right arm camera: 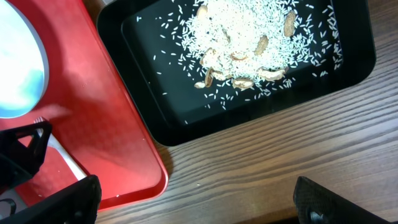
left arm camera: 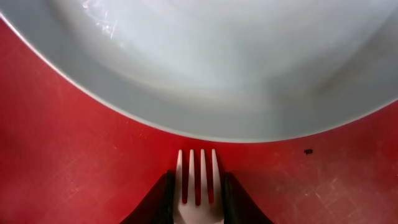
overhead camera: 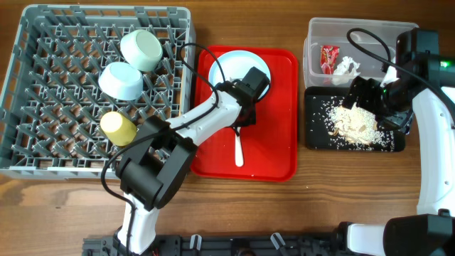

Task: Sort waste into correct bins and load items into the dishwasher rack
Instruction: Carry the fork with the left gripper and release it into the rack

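Observation:
The white fork (overhead camera: 239,149) lies on the red serving tray (overhead camera: 277,142), just in front of the white plate (overhead camera: 229,67). My left gripper (overhead camera: 243,122) is down on the fork's head. In the left wrist view its fingers (left arm camera: 198,177) are shut on the fork (left arm camera: 199,214), whose tines point at the plate's rim (left arm camera: 236,62). My right gripper (overhead camera: 366,96) hovers over the black tray (overhead camera: 313,139) of food scraps (overhead camera: 355,122); its fingers (right arm camera: 196,202) are wide open and empty. The dishwasher rack (overhead camera: 43,85) holds two blue-green bowls (overhead camera: 142,48) (overhead camera: 121,80) and the yellow cup (overhead camera: 117,128).
The clear tub (overhead camera: 320,32) at the back right holds the red wrapper (overhead camera: 329,58) and the white napkin (overhead camera: 347,67). The right wrist view shows the black tray (right arm camera: 155,118), its scraps (right arm camera: 249,31) and the red tray's corner (right arm camera: 106,124). Bare wood lies in front.

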Available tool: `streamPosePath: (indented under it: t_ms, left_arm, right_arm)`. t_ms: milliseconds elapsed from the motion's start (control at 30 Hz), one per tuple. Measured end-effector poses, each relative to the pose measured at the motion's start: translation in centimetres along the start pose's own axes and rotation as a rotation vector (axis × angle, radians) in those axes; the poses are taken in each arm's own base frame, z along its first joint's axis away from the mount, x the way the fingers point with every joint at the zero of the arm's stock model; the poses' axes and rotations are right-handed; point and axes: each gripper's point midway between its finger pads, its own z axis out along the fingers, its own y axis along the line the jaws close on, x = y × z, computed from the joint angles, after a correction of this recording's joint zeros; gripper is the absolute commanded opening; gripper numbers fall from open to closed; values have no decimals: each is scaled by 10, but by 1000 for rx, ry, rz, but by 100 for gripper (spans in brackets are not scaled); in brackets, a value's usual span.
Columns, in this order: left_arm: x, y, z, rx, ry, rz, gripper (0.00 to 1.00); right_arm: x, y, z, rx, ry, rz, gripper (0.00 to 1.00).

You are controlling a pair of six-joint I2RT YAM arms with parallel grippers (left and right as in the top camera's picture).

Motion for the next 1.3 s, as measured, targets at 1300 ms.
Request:
streamPosePath:
  t_ms: [1300]
  left_arm:
    - [-98, 182, -203, 116, -350, -96, 10]
  right_arm:
    - [1, 0, 0, 1, 3, 0, 100]
